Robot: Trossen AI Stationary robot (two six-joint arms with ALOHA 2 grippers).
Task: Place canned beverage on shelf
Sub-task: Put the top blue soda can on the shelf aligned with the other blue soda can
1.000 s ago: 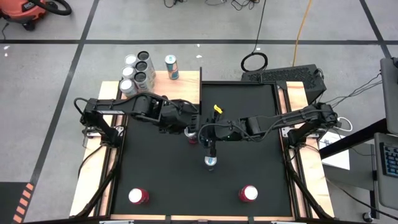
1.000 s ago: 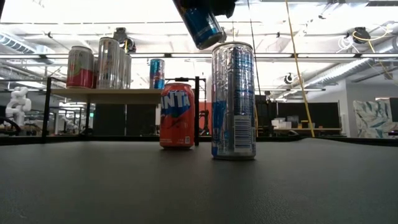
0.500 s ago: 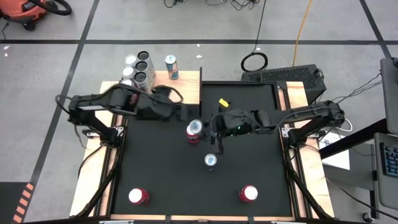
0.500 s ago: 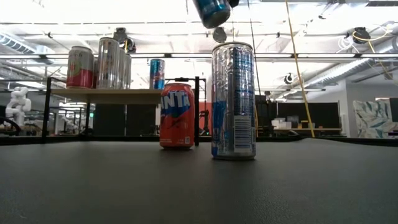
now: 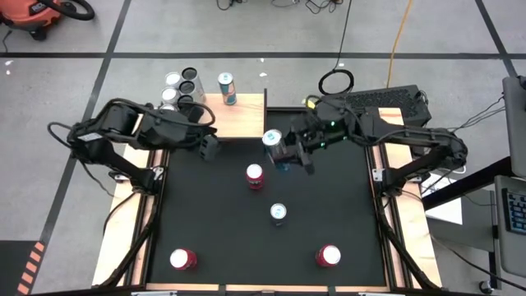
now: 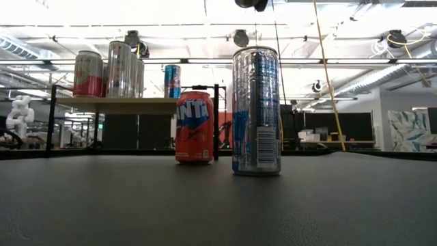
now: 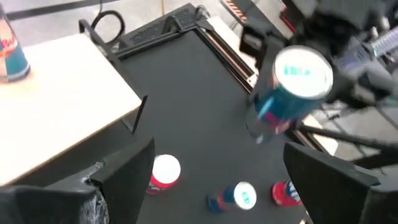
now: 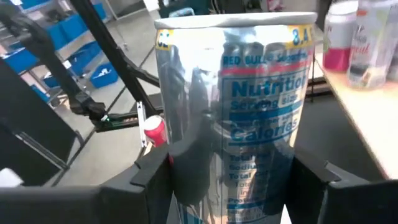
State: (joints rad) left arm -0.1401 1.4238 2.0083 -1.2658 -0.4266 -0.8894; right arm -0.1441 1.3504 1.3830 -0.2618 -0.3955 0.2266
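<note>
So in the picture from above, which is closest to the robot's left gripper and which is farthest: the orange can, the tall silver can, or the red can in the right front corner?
Counted from the left gripper, which carries nothing:
1. Orange can, mid-mat, nearest.
2. Tall silver can, farther toward the front.
3. Red can, right front corner, farthest.

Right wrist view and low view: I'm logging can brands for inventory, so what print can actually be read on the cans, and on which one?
"RED BULL", "Nutrition", "Calories": on the silver-blue can held by the right gripper.
"NT", letters of a larger logo: on the orange can standing on the mat.
Barcode and small print on the tall silver can: too small to read.
Cans on the shelf: labels unreadable.
</note>
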